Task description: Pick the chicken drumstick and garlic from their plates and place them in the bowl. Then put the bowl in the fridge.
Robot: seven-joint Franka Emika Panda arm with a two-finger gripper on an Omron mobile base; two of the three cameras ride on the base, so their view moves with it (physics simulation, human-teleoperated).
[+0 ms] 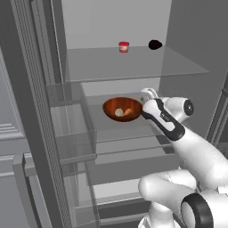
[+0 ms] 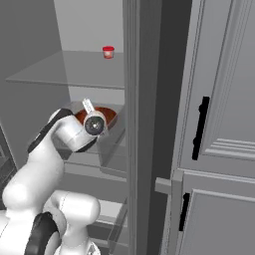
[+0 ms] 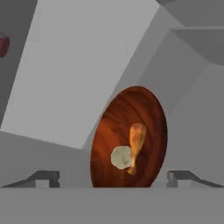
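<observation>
Released and spread wide, the end effector (image 3: 113,177) sits inside the fridge (image 1: 187,40), the bowl (image 3: 129,138) on the glass shelf directly ahead, drumstick (image 3: 135,146) and garlic (image 3: 121,157) inside. Retreating straight back should avoid nudging the rim.

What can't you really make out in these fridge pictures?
- Bowl, right base view: mostly hidden behind the arm.
- Bowl's near rim, hand view: cut off at the bottom edge.
- Dark lump on the upper shelf, left base view: too small to identify.
- Red-lidded pot: too small to read.
</observation>
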